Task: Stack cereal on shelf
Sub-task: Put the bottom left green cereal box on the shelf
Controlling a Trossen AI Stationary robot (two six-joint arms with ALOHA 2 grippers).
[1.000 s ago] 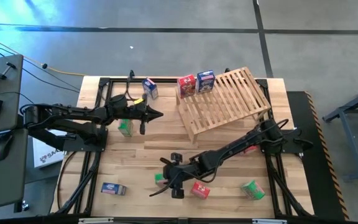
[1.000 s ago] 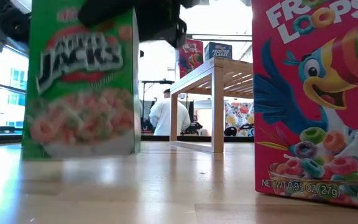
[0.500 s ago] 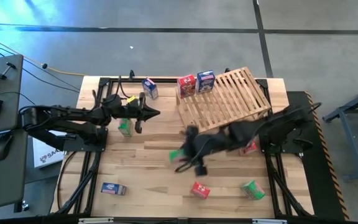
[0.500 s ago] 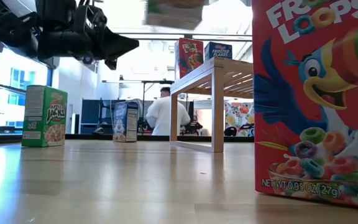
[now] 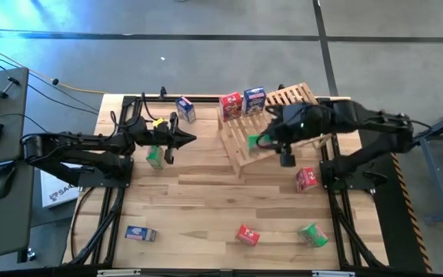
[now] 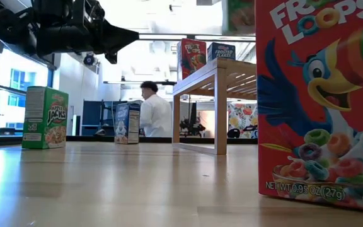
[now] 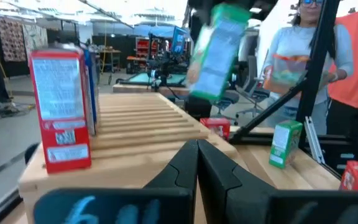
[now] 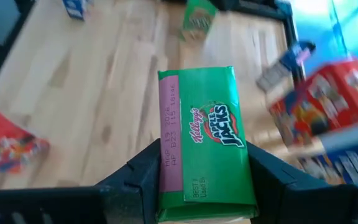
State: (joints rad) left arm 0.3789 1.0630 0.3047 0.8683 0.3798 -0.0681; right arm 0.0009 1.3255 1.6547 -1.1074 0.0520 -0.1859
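Two cereal boxes [image 5: 242,102] were stood on the shelf [image 5: 283,123] at the surface's [image 5: 191,200] rear, while another box [image 5: 254,141] was held above the shelf's front edge.

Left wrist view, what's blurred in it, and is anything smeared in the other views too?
Left wrist view: the green cereal box carried in the air is motion-smeared, while the red box on the shelf stays sharp. Right wrist view: the held box is crisp, the table behind smeared. Low view: bright backlight from the room.
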